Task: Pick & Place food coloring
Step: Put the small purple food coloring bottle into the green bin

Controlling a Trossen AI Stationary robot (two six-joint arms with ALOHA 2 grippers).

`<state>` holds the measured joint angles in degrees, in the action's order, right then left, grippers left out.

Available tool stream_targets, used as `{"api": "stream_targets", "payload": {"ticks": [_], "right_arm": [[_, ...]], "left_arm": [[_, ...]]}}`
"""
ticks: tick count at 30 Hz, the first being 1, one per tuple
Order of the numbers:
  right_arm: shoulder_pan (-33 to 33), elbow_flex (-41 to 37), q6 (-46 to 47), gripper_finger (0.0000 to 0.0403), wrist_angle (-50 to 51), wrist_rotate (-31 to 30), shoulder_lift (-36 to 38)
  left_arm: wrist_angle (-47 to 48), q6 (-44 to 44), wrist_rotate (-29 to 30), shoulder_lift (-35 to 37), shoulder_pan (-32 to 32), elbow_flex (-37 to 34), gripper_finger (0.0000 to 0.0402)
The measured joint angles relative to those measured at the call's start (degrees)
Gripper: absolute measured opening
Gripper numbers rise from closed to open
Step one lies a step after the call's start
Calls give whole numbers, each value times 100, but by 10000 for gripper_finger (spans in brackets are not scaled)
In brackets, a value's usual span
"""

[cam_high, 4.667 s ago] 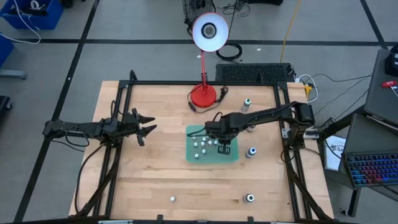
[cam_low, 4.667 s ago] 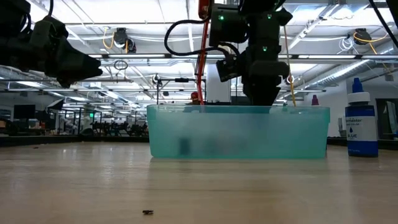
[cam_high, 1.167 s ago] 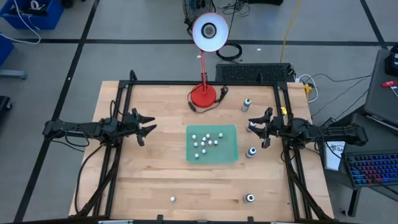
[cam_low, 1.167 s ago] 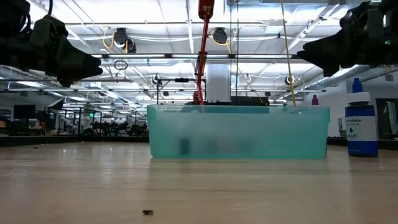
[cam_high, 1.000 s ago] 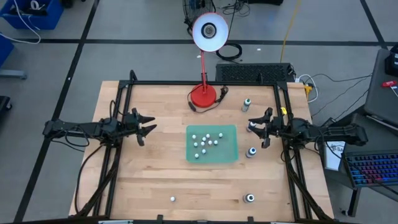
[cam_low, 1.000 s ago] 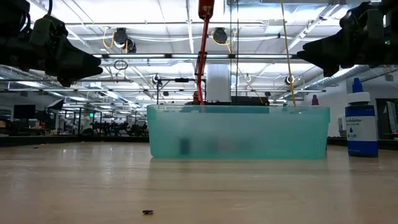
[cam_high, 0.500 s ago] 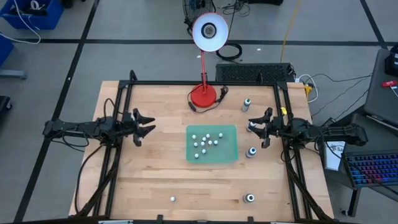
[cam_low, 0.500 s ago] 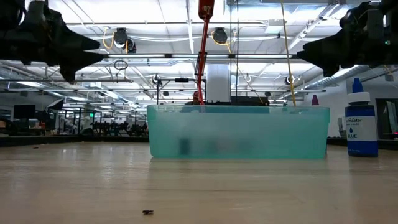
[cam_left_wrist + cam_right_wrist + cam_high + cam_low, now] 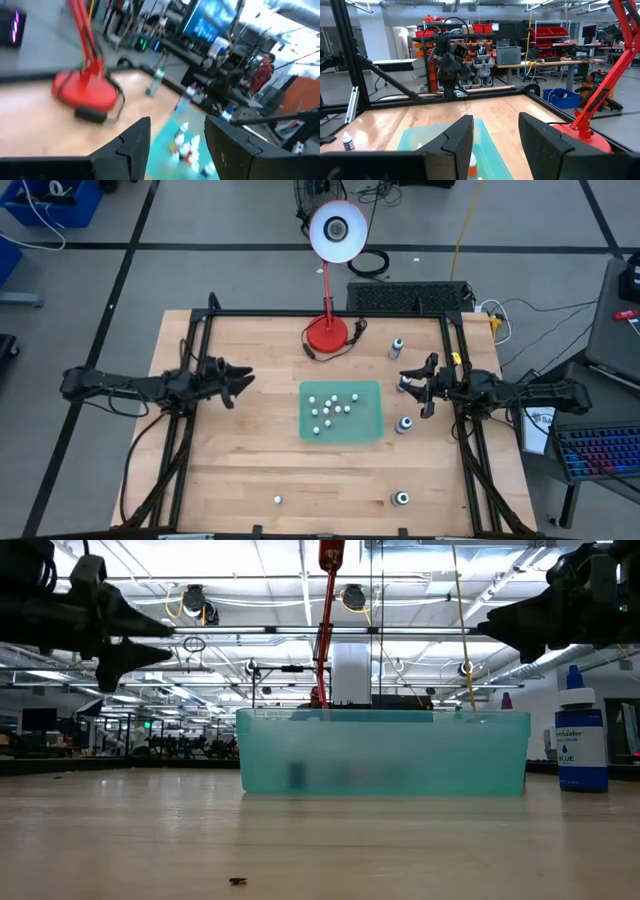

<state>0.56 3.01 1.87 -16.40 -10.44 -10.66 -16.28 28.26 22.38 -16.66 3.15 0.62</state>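
Tabletop bottles [image 9: 332, 409] sit between left hand [image 9: 237, 386] and right hand [image 9: 417, 385].

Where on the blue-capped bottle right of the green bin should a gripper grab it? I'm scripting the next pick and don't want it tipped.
The blue-capped bottle stands upright on the table. I'd close on its straight body, below the narrow cap, coming from above. The open right gripper is nearest; the bin walls off one side.
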Motion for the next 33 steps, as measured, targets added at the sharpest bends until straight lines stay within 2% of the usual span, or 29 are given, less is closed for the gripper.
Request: {"api": "stream_targets", "payload": {"ticks": [2,5,7,10,14,22,28,33], "right_arm": [[0,0,0,148,-1,0,0],[0,0,0,150,-3,0,-2],[0,-2,0,150,1,0,-2],[0,-2,0,148,-1,0,-2],[-2,-2,0,147,-1,0,-4],[-2,-2,1,148,-3,1,-2],[0,-2,1,145,-1,2,-2],[-2,-2,2,149,1,2,-4]], "left_arm": [[-347,-32,-72,-140,-14,2,187],[-525,-330,-1228,-422,110,151,183],[-298,-576,-1673,-781,372,490,176],[960,-927,-1486,-1563,971,1223,164],[2390,-869,-1185,-3064,1862,2463,146],[3483,-643,-1247,-5982,3460,5154,110],[5167,456,-1220,-7460,3941,7276,83],[6064,1336,-1210,-8452,4051,8408,82]]}}
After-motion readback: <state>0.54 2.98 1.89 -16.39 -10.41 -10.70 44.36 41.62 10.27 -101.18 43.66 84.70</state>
